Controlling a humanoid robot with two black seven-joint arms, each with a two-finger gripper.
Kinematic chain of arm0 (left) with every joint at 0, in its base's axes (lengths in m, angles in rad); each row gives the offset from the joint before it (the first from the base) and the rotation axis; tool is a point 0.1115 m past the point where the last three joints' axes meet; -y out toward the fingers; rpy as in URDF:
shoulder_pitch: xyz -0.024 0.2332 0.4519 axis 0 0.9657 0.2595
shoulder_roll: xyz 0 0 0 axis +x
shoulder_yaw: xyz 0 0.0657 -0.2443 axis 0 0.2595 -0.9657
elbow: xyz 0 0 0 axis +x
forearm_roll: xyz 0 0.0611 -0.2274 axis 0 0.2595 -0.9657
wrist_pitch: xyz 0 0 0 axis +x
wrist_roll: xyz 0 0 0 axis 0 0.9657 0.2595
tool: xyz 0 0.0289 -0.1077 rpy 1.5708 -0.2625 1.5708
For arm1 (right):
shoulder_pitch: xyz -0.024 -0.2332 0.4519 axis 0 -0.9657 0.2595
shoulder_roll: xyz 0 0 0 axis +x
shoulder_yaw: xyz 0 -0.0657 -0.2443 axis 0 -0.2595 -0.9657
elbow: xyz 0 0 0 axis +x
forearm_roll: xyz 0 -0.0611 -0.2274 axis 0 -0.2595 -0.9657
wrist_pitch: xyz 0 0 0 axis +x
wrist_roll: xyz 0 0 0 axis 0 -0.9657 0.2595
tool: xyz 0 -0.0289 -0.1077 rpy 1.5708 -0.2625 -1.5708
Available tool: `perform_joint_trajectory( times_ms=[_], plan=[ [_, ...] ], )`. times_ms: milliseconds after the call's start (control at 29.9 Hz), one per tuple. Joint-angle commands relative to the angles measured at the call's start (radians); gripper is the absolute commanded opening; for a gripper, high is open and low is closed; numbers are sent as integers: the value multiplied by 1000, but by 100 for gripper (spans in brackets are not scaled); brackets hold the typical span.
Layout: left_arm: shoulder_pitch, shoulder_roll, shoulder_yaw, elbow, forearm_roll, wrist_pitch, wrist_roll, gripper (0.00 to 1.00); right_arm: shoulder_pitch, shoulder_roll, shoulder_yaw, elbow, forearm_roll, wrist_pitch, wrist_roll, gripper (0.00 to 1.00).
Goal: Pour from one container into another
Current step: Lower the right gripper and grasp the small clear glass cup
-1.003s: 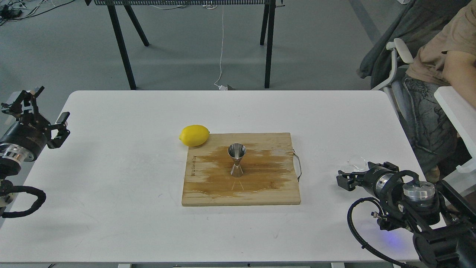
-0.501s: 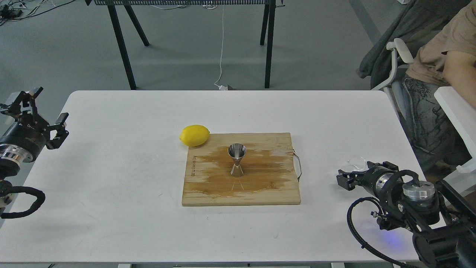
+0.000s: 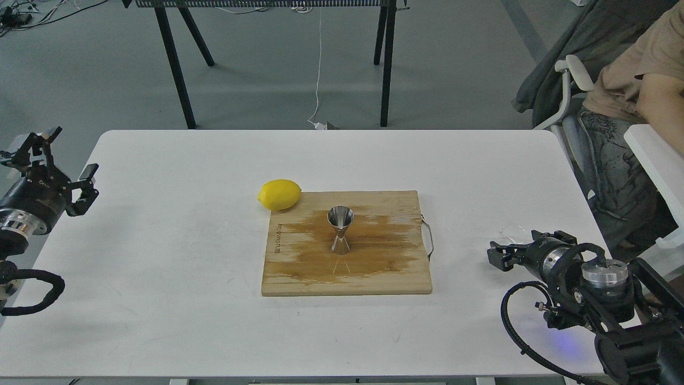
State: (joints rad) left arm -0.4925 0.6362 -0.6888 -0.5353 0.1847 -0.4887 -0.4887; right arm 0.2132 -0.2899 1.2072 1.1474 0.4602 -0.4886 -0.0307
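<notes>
Steel jigger upright, mouth up

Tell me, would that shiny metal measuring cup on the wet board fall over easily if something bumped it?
Probably yes. The jigger stands upright on a small round foot with a narrow waist and a wide cone on top, so a sideways nudge could tip it. The cutting board under it looks wet, so it might slide first. Polished steel may also be slippery to grip.

Jigger upright mid-board, lemon touching the board's far-left corner, glass cup far right on table.
</notes>
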Motion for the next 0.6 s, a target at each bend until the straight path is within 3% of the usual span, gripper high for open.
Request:
perform_joint_trajectory(
  times_ms=[0,334,568],
  plan=[
    [0,0,0,0,-1,0,0,95,0,0,0,-2,0,0,0,84],
    [0,0,0,0,-1,0,0,95,-2,0,-3,-2,0,0,0,69],
    [0,0,0,0,-1,0,0,95,-2,0,-6,-2,0,0,2,65]
  ],
)
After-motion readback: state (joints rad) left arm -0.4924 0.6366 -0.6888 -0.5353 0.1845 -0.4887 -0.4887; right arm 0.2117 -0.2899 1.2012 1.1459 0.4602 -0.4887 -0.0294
